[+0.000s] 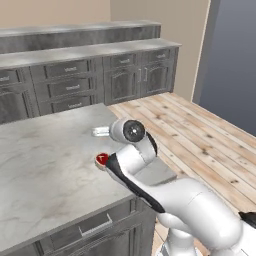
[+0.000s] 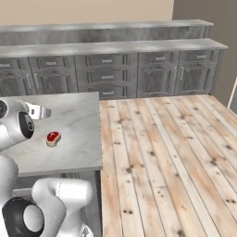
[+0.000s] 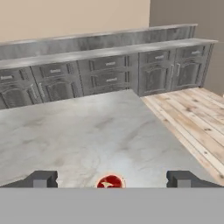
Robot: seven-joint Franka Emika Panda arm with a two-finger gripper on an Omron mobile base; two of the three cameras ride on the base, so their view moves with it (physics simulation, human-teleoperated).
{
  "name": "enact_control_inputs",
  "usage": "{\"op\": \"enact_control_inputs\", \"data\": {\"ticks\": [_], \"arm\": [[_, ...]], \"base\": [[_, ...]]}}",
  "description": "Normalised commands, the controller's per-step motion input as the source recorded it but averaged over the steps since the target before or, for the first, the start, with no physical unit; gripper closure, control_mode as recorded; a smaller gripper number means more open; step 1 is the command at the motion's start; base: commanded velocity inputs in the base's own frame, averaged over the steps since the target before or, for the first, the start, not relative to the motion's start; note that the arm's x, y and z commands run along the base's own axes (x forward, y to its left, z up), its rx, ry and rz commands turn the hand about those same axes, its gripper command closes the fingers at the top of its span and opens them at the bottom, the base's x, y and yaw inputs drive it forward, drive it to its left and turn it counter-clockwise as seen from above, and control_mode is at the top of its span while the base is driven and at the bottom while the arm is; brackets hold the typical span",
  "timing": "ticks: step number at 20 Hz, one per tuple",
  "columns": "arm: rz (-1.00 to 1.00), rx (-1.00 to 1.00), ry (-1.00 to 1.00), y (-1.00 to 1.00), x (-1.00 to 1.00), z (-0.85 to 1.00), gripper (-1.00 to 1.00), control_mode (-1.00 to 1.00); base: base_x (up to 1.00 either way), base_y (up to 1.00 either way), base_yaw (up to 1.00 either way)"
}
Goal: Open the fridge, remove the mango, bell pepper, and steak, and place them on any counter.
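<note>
The steak [image 1: 102, 159], a small red slab with a pale edge, lies flat on the light marble counter [image 1: 45, 165] near its right edge. It also appears as the steak [image 2: 53, 137] on the counter [image 2: 78, 120]. My gripper [image 1: 101, 131] hangs a little above and beyond it, open and holding nothing. In the hand view the steak [image 3: 110, 182] sits low between the two wide-apart fingertips of the gripper [image 3: 112, 179], on the counter [image 3: 87, 135]. From the right base the gripper [image 2: 39, 111] shows as a pale stub. The fridge, mango and bell pepper are out of view.
Two-tier dark grey wall cabinets [image 1: 80, 75] run along the back, with a gap between them and the island. Wooden floor [image 2: 162, 152] stretches to the right of the counter. My arm's elbow [image 1: 132, 131] rises over the counter's right corner.
</note>
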Motion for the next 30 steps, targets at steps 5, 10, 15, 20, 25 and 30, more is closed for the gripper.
{"op": "enact_control_inputs", "data": {"ticks": [5, 10, 15, 20, 25, 30], "arm": [[0.0, 0.0, 0.18, -0.74, -0.87, 0.11, -1.0, -1.0], [0.0, 0.0, 0.13, -0.81, -0.99, 0.0, -1.0, -1.0], [0.0, 0.0, 0.12, -0.34, -0.74, 0.0, -1.0, -1.0], [-0.04, 0.0, 0.01, -0.13, -0.21, 0.0, -1.0, -1.0], [0.0, 0.0, 0.0, 0.0, 0.0, 0.0, -1.0, 1.0], [0.0, 0.0, 0.0, 0.0, 0.0, 0.0, -1.0, 1.0]], "base": [[0.0, 0.0, 0.0], [0.0, 0.0, 0.0], [0.0, 0.0, 0.0], [0.0, 0.0, 0.0], [-0.75, -0.32, -0.28], [-0.53, -0.4, -0.66]]}}
